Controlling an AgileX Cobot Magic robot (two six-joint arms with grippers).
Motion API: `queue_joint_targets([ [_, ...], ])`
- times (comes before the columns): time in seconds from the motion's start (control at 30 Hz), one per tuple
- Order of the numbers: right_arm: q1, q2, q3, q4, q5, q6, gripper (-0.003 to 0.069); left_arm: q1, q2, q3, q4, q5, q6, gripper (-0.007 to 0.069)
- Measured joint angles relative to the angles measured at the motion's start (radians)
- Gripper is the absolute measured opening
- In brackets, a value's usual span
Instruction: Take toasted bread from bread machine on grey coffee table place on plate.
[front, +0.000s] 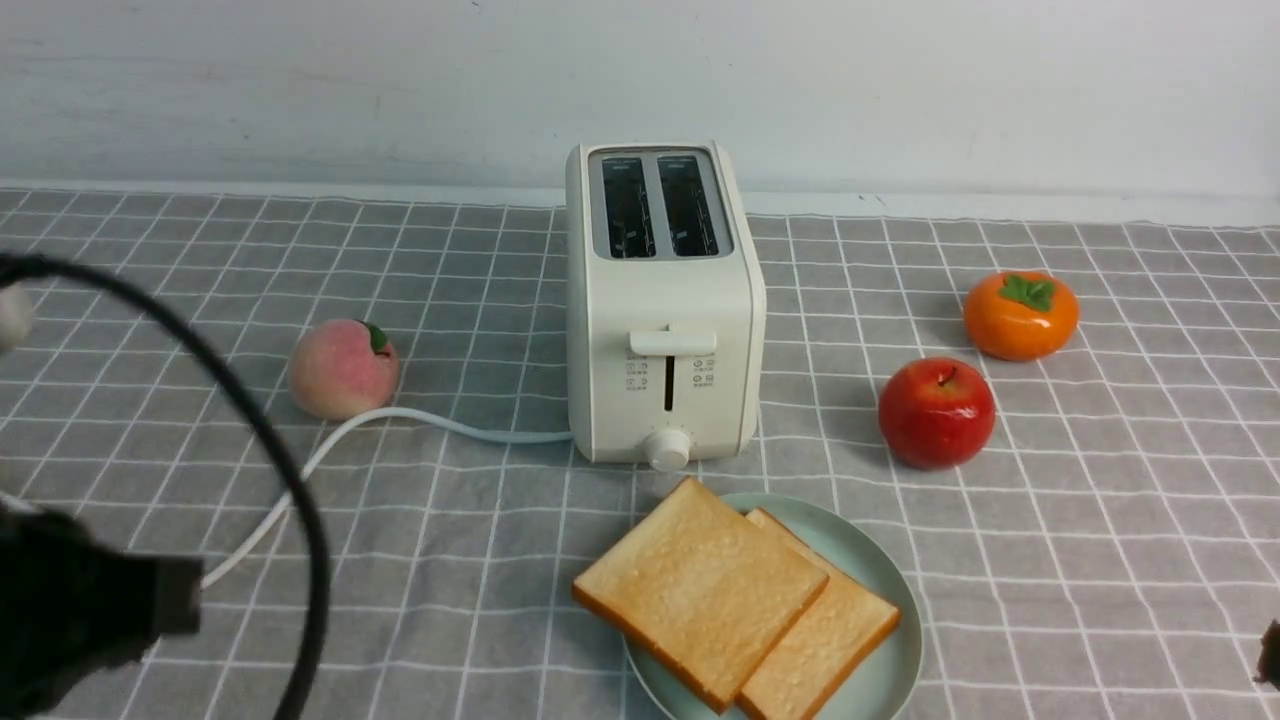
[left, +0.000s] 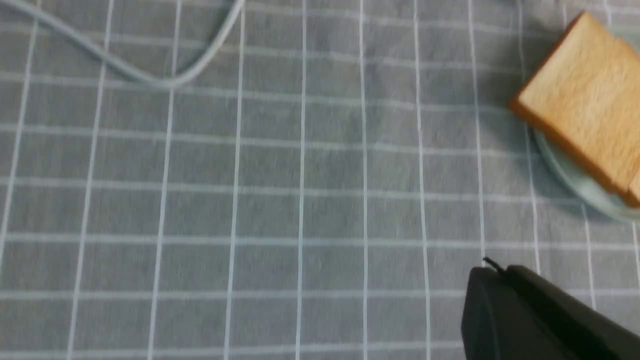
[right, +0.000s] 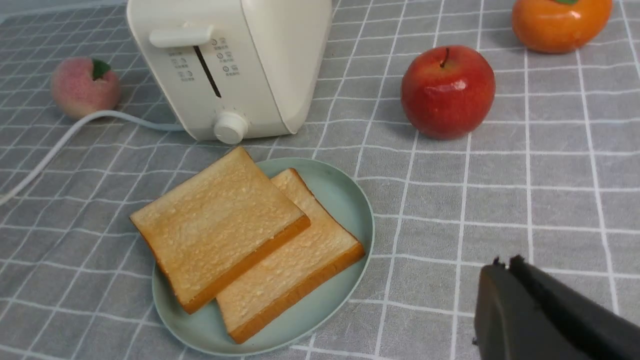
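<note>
The cream-white bread machine (front: 660, 300) stands on the grey coffee table (front: 1100, 560), and both its slots are empty. In front of it lies the mint-green plate (front: 870, 555) with two slices of toasted bread, one (front: 700, 590) overlapping the other (front: 825, 640). My left gripper (left: 492, 270) is shut and empty, hovering over bare cloth left of the plate (left: 575, 185). My right gripper (right: 505, 262) is also shut with nothing in it, to the right of the plate (right: 347, 200) and apart from the bread (right: 215, 225).
A peach (front: 343, 368) lies left of the toaster, beside its white cord (front: 430, 425). A red apple (front: 936, 412) and an orange persimmon (front: 1020, 315) sit to the right. A black cable (front: 250, 420) from my left arm loops across the left foreground.
</note>
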Motion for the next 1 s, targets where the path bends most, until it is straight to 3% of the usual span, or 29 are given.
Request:
queue_joint_targets([
  [0.3, 0.03, -0.014, 0.102, 0.021, -0.089, 0.001, -0.0006, 0.0, -0.315, 0.048, -0.17, 0.098, -0.009, -0.0014],
  [1.0, 0.031, -0.017, 0.102, 0.038, -0.13, 0.001, 0.001, 0.0, -0.394, 0.052, -0.17, 0.118, -0.013, -0.0014],
])
